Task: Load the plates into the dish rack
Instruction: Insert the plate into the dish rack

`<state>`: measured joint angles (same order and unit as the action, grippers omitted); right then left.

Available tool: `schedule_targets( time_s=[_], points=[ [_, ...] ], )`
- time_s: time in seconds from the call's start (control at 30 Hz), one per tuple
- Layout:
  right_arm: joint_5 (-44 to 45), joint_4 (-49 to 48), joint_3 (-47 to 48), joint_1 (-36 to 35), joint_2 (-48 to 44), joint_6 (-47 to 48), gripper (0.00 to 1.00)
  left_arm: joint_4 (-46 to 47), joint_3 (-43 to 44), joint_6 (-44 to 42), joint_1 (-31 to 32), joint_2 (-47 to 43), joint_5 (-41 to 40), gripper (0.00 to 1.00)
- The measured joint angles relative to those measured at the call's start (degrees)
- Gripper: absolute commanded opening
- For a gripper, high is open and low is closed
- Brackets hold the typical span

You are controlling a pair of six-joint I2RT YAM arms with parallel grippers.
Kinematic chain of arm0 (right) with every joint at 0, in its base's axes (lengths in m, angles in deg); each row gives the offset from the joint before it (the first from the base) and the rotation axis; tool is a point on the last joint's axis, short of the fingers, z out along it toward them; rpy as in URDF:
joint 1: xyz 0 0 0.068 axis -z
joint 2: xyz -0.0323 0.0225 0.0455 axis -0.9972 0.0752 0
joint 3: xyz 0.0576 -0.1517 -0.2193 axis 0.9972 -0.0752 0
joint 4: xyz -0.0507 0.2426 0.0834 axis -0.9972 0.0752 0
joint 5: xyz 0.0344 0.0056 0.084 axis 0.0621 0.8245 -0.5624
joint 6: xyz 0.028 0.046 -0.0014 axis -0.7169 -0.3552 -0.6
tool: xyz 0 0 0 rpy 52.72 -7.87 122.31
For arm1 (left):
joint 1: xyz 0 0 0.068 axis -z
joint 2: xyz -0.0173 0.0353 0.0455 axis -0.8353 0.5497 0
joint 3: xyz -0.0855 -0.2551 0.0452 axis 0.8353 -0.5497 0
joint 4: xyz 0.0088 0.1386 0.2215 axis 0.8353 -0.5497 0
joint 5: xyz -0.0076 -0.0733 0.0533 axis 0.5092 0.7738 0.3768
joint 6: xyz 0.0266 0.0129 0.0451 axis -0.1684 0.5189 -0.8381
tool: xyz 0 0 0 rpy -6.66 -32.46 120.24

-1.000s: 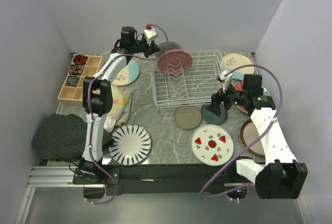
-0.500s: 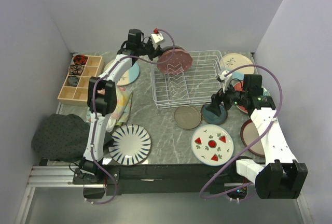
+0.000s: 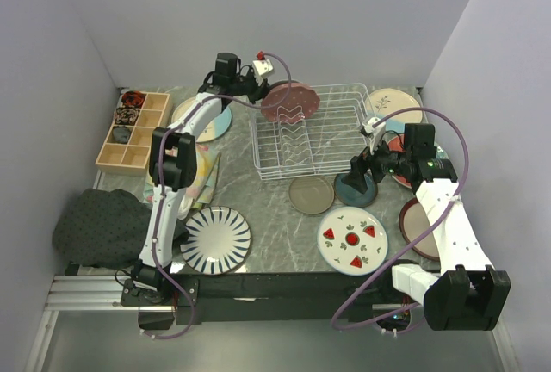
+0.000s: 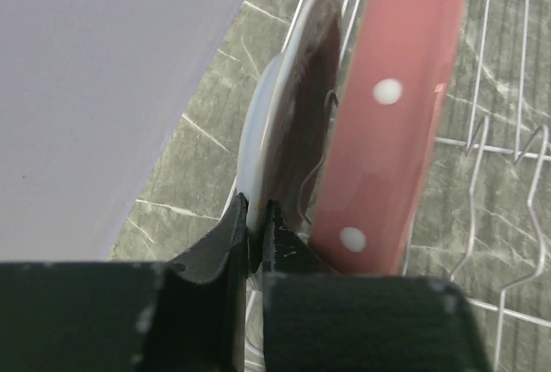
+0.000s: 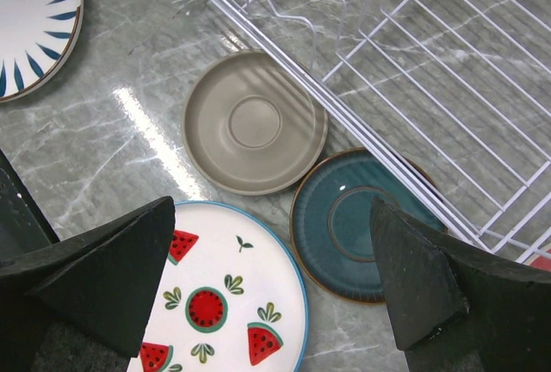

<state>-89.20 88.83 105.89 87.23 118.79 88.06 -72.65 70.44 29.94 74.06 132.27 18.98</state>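
Swinging rightward over the past second, the left arm reaches the far left corner of the dish rack (image 3: 318, 144), where a pink dotted plate (image 3: 291, 101) stands on edge; the right arm has not stirred.

Overhead, the left gripper (image 3: 258, 88) sits just beside that plate, while the right gripper (image 3: 357, 170) hangs over the table (image 3: 267, 208) in front of the rack.

At the left wrist, the jaws are pinched on the rim of a pale-rimmed plate (image 4: 284, 114), upright just beside the pink one.

At the right wrist, the jaws are spread wide and empty above a taupe plate (image 5: 255, 122), a dark teal plate (image 5: 357, 221) hard against the rack, and a watermelon plate (image 5: 215, 303), all lying flat.
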Motion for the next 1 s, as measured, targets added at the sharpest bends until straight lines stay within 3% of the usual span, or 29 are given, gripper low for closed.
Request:
schedule_targets(
  time_s=[0.6,1.0],
  points=[
    [0.00,0.02,0.00,0.00,0.00,0.02,1.00,7.48,0.00,2.89,-0.13,0.79,-0.57,0.43],
    [-0.02,0.02,0.00,0.00,0.00,0.20,1.00,15.32,-2.91,15.65,-2.27,-0.22,-1.97,0.60]
  ],
)
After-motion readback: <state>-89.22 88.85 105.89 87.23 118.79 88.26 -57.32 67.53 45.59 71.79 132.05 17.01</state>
